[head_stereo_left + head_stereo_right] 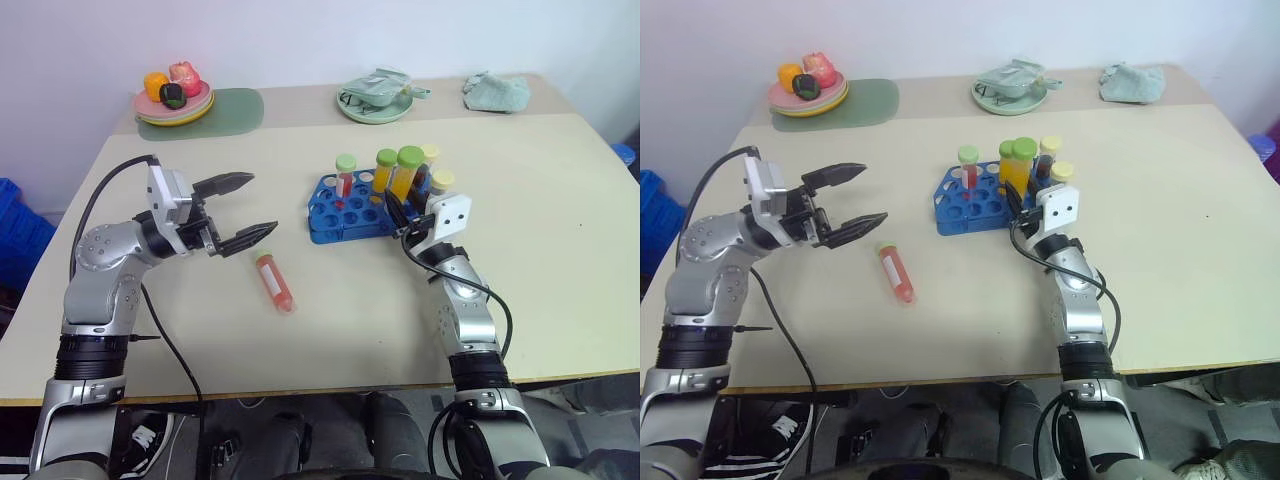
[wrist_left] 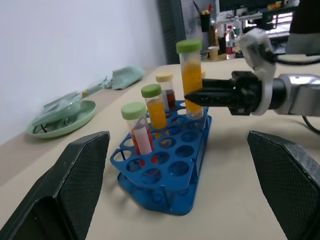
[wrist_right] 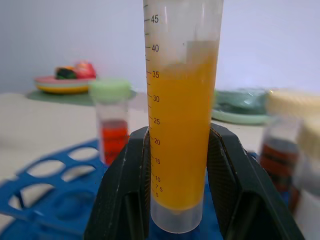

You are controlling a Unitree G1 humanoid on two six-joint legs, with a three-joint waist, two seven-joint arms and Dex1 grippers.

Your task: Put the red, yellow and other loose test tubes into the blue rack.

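One yellow tube [image 3: 182,115] is clamped in the right gripper [image 1: 398,214], jaws closed on its lower body, poised over the blue rack [image 1: 352,213]. If its tip misses a hole, it could catch the grid and tip neighbouring tubes. At seven o'clock from the rack, a red tube [image 1: 274,282] lies loose on the tabletop [image 1: 540,200]; the left gripper [image 1: 243,212] hovers above it, jaws wide open.

Red tube [image 1: 274,281] lies loose beside the blue rack [image 1: 345,213], perhaps capped.
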